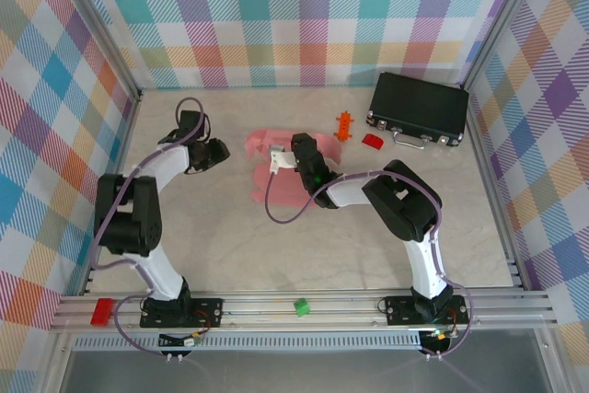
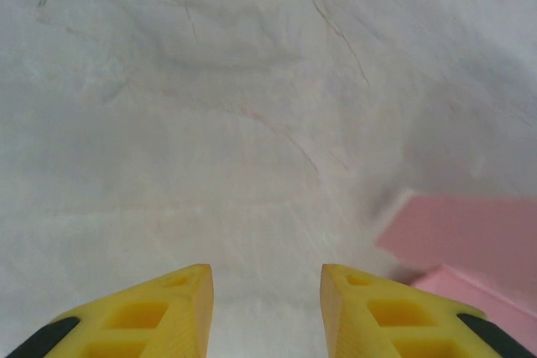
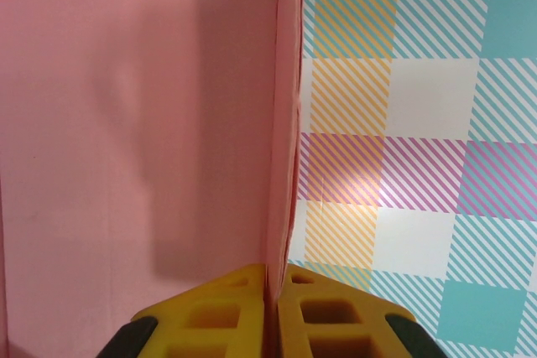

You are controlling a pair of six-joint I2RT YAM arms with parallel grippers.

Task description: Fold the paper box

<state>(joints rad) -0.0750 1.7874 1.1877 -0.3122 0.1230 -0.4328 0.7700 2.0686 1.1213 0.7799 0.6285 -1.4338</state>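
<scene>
The salmon-pink paper box point(image 1: 276, 165) lies partly folded at mid-table. My right gripper point(image 1: 296, 148) is shut on one of its upright flaps; in the right wrist view the thin pink card wall point(image 3: 284, 123) runs up from between the yellow fingers point(image 3: 226, 308), with the box's broad pink panel point(image 3: 134, 123) to the left. My left gripper point(image 1: 219, 152) hovers left of the box, open with nothing between its fingers point(image 2: 267, 278). Its wrist view looks down on bare table, with a corner of the pink box point(image 2: 470, 241) at lower right.
A black hard case point(image 1: 417, 109) with latches sits at the back right. A small red block point(image 1: 372, 141) and an orange toy piece point(image 1: 345, 124) lie between it and the box. A green cube point(image 1: 301, 306) and red block point(image 1: 101, 310) rest on the front rail.
</scene>
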